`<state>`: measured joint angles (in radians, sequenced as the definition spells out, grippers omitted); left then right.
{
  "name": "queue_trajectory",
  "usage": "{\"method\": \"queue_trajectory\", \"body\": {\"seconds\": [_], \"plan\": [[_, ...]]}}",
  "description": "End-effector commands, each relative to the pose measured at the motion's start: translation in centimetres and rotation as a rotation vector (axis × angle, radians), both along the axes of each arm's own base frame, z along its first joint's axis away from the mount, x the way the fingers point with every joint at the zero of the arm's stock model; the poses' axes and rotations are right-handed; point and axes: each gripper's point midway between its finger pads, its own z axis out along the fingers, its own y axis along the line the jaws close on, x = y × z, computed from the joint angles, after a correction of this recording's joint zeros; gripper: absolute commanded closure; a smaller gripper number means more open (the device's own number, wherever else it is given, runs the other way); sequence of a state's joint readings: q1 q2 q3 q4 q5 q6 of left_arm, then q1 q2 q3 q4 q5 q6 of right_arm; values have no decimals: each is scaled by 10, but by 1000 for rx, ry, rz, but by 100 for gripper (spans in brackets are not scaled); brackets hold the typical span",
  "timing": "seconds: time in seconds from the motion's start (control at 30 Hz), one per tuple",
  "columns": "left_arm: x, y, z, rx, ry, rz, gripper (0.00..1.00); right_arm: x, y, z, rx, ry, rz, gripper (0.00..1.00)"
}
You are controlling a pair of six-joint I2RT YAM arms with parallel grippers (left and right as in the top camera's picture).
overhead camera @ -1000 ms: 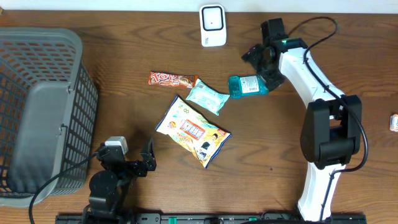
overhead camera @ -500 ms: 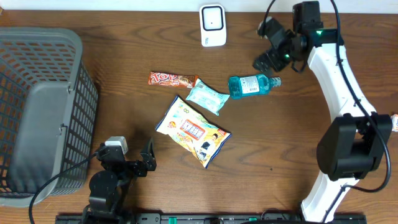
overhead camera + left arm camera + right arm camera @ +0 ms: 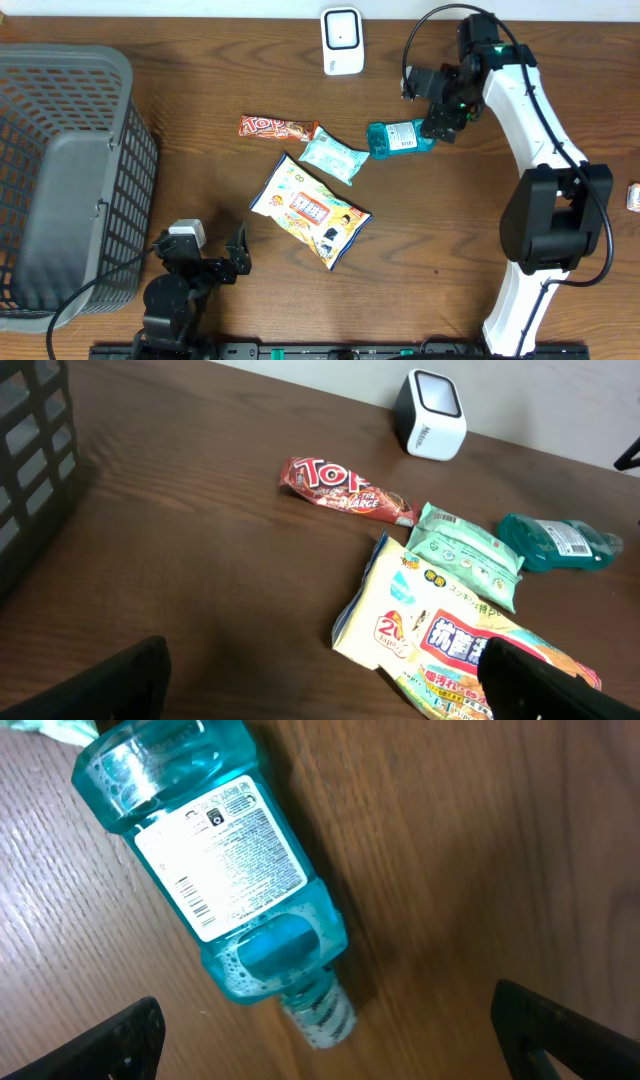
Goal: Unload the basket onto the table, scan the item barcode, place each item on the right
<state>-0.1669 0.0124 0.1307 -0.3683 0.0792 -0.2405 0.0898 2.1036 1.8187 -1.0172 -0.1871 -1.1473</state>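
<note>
A teal mouthwash bottle (image 3: pixel 400 137) lies on its side on the wooden table, its white label and barcode (image 3: pixel 190 898) facing up. My right gripper (image 3: pixel 434 104) hovers open over the bottle's cap end (image 3: pixel 320 1010), touching nothing; in the right wrist view the gripper (image 3: pixel 338 1032) has a finger on each side of the cap. The white scanner (image 3: pixel 341 40) stands at the back edge. My left gripper (image 3: pixel 238 262) rests open near the front edge, empty, and in the left wrist view the gripper (image 3: pixel 322 688) faces the packets.
A grey basket (image 3: pixel 70 180) fills the left side. A red toffee bar (image 3: pixel 277 127), a green wipes packet (image 3: pixel 335 155) and a yellow-and-white packet (image 3: pixel 310 210) lie mid-table, left of the bottle. A small object (image 3: pixel 633 197) sits at the right edge.
My right arm swung up and to the right, then came back down over the bottle's cap end, wrist turned. The bottle and the left arm stayed put.
</note>
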Motion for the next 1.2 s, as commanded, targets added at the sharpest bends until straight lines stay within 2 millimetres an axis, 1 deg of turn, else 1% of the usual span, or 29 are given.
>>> {"method": "queue_trajectory", "body": {"seconds": [0.0, 0.03, 0.13, 0.3, 0.43, 0.57, 0.63, 0.7, 0.73, 0.8, 0.87, 0.93, 1.0, 1.17], "plan": [[-2, 0, -12, -3, 36, 6, 2, -2, 7, -10, 2, 16, 95, 1], [-2, 0, -12, -3, 36, 6, 2, -6, 7, -15, -3, 41, 112, 1], [-2, 0, -12, -3, 36, 6, 2, -17, 6, -24, -13, 89, 149, 1], [-2, 0, -12, -4, 36, 6, 2, -19, 6, -38, -19, 116, 177, 1], [-2, 0, -12, -3, 36, 6, 2, -19, 5, -65, -29, 160, 188, 1], [-2, 0, -12, -3, 36, 6, 2, -20, -4, -97, -86, 210, 178, 2], [-2, 0, -12, -3, 36, 6, 2, -23, -6, -105, -93, 234, 166, 3], [-2, 0, -12, -3, 36, 6, 2, -27, -6, -107, -91, 253, 167, 6], [-2, 0, -12, -3, 36, 6, 2, -29, -6, -107, -91, 261, 168, 13], [-2, 0, -12, -4, 36, 5, 2, -31, -6, -106, -90, 273, 155, 36], [-2, 0, -12, -4, 36, 6, 2, -31, -6, -106, -87, 275, 126, 46], [-2, 0, -12, -3, 36, 6, 2, -31, -4, -105, -86, 277, 118, 50], [-2, 0, -12, -3, 36, 6, 2, -31, -1, -104, -87, 274, 119, 51], [-2, 0, -12, -3, 36, 6, 2, -29, 11, -90, -72, 248, 110, 60]]}}
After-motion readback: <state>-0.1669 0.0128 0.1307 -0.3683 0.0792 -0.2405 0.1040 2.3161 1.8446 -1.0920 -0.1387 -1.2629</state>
